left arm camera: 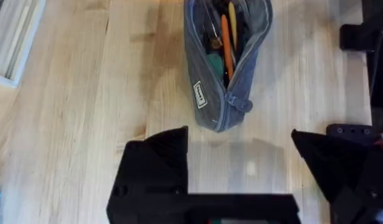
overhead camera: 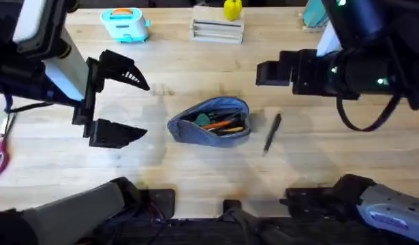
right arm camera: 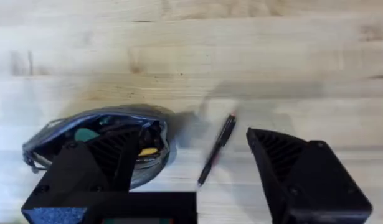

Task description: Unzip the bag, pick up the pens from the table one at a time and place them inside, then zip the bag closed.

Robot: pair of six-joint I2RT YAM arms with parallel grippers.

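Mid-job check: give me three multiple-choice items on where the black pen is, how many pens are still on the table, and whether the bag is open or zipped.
1. Where does the black pen lie?
A. inside the bag
B. on the table beside the bag, on the right arm's side
C. in the left hand

2. How many pens lie on the table outside the bag?
A. none
B. one
C. two

3. What state is the bag in?
A. zipped shut
B. unzipped, contents showing
C. lifted off the table

Answers:
1 B, the pen rests on bare wood just apart from the bag.
2 B, the orange pen is already inside.
3 B, the mouth gapes in the left wrist view, and both the left hand and the right hand are open and empty.
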